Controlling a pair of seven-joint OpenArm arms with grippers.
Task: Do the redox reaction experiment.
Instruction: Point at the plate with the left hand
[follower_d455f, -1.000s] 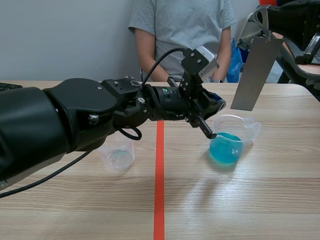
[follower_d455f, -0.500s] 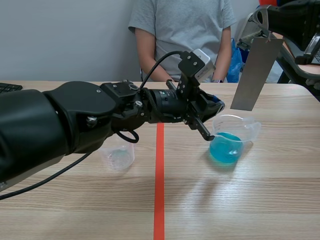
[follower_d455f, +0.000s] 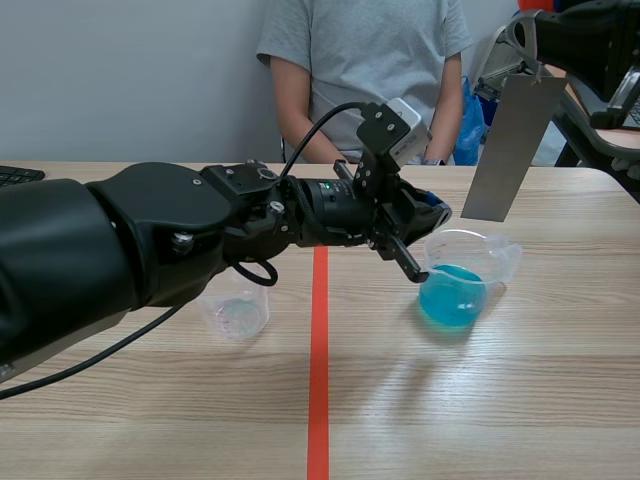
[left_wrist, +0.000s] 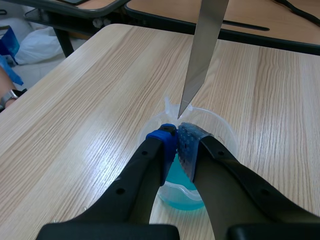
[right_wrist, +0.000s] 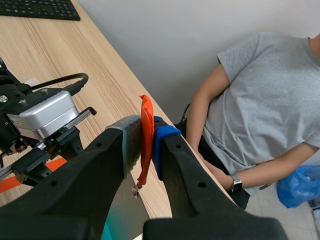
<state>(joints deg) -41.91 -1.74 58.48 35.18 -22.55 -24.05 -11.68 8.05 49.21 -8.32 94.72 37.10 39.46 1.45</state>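
Observation:
A clear beaker (follower_d455f: 455, 295) holding blue liquid stands right of the tape line. My left gripper (follower_d455f: 420, 268) is shut above its left rim, with nothing visibly held. In the left wrist view the shut fingertips (left_wrist: 177, 137) hover over the beaker (left_wrist: 220, 125). A grey metal strip (follower_d455f: 510, 150) hangs from my raised right gripper (follower_d455f: 535, 72), its lower end above the beaker's far side. The strip's tip (left_wrist: 186, 102) shows just ahead of my left fingers. In the right wrist view my right gripper (right_wrist: 145, 125) is shut on the strip's orange top end (right_wrist: 146, 112).
A small empty clear beaker (follower_d455f: 237, 312) stands left of the orange tape line (follower_d455f: 318, 390), under my left arm. A person (follower_d455f: 360, 70) sits across the table. A keyboard (follower_d455f: 15, 175) lies at the far left edge. Bare wood lies in front of both beakers.
My left gripper drew back slightly from the blue beaker toward the left a second ago, then held still. The right arm and the strip have not moved.

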